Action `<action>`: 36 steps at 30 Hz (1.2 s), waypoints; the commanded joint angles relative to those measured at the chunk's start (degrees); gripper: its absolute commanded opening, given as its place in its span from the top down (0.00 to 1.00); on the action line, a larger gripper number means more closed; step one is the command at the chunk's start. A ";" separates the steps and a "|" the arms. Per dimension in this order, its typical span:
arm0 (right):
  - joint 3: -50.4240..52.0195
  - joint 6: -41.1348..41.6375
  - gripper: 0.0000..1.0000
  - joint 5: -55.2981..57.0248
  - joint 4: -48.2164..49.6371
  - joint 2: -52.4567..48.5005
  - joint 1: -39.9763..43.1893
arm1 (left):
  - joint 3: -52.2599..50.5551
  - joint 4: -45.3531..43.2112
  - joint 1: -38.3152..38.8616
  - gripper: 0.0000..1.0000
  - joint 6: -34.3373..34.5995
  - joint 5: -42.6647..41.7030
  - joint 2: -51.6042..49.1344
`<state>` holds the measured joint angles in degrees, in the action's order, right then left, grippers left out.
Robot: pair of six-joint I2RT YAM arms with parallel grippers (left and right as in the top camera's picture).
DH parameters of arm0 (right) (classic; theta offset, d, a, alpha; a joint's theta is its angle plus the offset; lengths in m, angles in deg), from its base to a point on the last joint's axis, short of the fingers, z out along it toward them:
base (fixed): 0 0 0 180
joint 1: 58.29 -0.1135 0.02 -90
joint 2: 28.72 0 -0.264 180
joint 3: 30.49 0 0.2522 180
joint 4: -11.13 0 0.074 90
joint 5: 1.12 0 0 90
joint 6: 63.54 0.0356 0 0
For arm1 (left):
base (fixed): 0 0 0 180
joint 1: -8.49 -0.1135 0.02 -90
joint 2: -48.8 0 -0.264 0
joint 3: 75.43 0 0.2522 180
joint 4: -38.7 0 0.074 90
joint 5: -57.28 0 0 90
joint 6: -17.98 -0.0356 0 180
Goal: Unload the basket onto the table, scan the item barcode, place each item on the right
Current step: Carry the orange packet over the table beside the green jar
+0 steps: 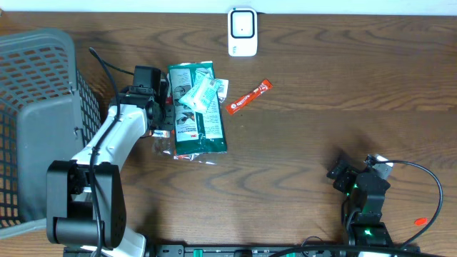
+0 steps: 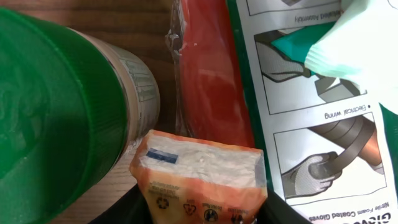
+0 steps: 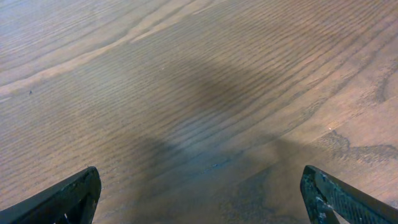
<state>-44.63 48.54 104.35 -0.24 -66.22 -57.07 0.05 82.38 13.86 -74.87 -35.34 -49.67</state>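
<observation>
table: wood | on it: basket, scanner, glove pack, red sachet

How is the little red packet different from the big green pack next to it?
The red packet is small and thin; the green pack is much bigger and wider. The red packet lies slanted with nothing on it; the green pack lies nearly straight with a white pouch on top. Both lie flat on the table.
</observation>
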 commanded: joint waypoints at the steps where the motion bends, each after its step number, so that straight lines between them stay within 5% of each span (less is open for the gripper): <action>1: 0.07 -0.48 0.01 0.94 -0.04 -0.02 -0.13 | 1.14 0.70 0.07 0.54 0.17 0.74 -0.28; 12: 0.07 -0.48 0.01 0.94 -0.04 -0.02 -0.13 | 1.14 3.72 0.09 0.25 2.38 0.66 -0.24; 24: 0.07 -0.48 0.01 0.94 -0.07 -0.02 -0.13 | 1.14 5.92 0.15 0.40 8.35 0.04 4.26; 32: 0.07 -0.48 0.01 0.96 -0.02 -0.02 -0.13 | 1.14 7.19 0.24 0.40 9.42 0.11 13.73; 36: 0.07 -0.48 0.01 0.96 0.00 -0.02 -0.13 | 1.14 11.34 0.22 0.55 10.25 3.48 15.30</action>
<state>-44.63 48.54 104.35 -0.24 -66.22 -57.07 0.11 91.80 13.86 -65.69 -34.88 -34.74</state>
